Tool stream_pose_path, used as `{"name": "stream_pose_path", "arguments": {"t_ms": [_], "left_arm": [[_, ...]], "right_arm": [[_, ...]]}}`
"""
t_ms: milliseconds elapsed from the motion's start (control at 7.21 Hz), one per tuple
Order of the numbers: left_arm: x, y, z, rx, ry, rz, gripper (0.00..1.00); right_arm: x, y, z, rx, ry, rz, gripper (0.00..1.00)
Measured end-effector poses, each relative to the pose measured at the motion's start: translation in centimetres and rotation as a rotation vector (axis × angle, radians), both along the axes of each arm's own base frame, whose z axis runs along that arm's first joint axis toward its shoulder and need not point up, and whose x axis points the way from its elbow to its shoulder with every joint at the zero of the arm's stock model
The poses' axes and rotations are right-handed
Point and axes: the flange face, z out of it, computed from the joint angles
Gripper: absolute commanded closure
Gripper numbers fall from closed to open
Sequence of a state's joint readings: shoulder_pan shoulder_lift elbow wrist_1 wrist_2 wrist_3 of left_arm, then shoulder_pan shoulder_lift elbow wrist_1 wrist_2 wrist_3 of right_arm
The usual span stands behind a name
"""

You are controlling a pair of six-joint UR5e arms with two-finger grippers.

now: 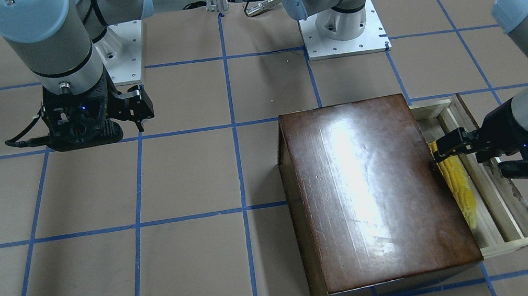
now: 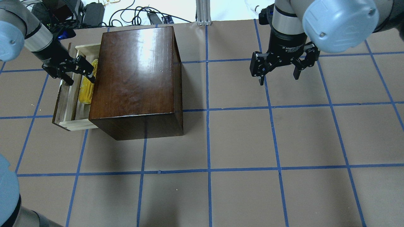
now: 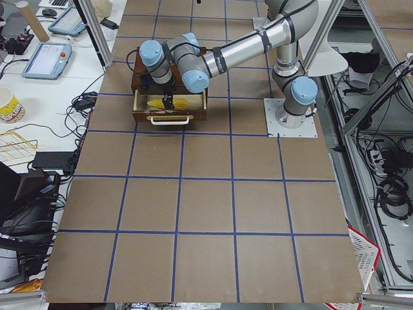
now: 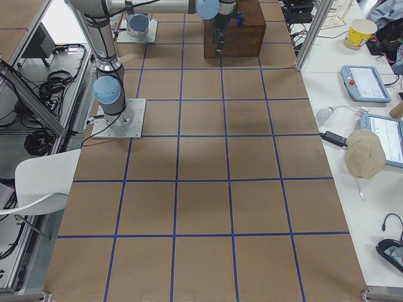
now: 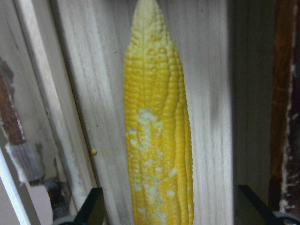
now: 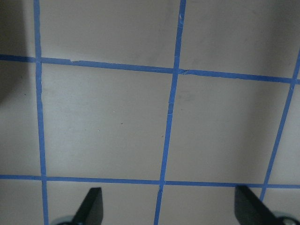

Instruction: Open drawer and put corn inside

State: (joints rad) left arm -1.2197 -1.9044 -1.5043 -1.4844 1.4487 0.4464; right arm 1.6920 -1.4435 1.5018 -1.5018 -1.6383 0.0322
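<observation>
The glossy dark-brown box (image 2: pixel 135 72) stands on the table, also seen from the front (image 1: pixel 371 189). Its pale wooden drawer (image 2: pixel 71 105) is pulled out on the robot's left side (image 1: pixel 495 201). The yellow corn (image 2: pixel 86 90) lies lengthwise on the drawer floor (image 1: pixel 458 183), close to the box. My left gripper (image 2: pixel 79 78) hangs open just over the corn's thick end. In the left wrist view the corn (image 5: pixel 157 140) lies between the two spread fingertips (image 5: pixel 93 206) without touching them. My right gripper (image 2: pixel 279 78) is open and empty above the bare table, far from the box.
The table is brown paper with a blue tape grid (image 2: pixel 208 110). The arm bases (image 1: pixel 342 24) stand at the robot's side of the table. Cables and electronics (image 2: pixel 94 12) lie past the table edge behind the box. The right wrist view shows only taped paper (image 6: pixel 168 117).
</observation>
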Motion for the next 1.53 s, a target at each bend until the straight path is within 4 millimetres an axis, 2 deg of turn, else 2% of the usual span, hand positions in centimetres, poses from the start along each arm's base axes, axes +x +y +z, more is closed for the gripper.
{"name": "stream_pose_path", "arguments": {"t_ms": [416, 694, 832, 1110, 1387, 1526], "left_arm": [[-0.8, 0.2, 5.2, -0.007, -0.023, 0.063, 0.00], [-3.2, 1.1, 8.0, -0.010, -0.070, 0.068, 0.00], [-5.4, 1.7, 9.3, -0.022, -0.096, 0.062, 0.00], [-10.9, 3.2, 11.7, -0.052, -0.123, 0.041, 0.00], [-16.1, 5.0, 12.2, -0.056, -0.128, 0.005, 0.00], [-17.8, 6.0, 11.8, -0.046, -0.128, -0.018, 0.00]], "right_arm": [[0.0, 0.0, 0.0, 0.000, 0.000, 0.000, 0.00], [0.0, 0.0, 0.0, 0.000, 0.000, 0.000, 0.00], [0.0, 0.0, 0.0, 0.000, 0.000, 0.000, 0.00], [0.0, 0.0, 0.0, 0.000, 0.000, 0.000, 0.00], [0.0, 0.0, 0.0, 0.000, 0.000, 0.000, 0.00], [0.0, 0.0, 0.0, 0.000, 0.000, 0.000, 0.00]]}}
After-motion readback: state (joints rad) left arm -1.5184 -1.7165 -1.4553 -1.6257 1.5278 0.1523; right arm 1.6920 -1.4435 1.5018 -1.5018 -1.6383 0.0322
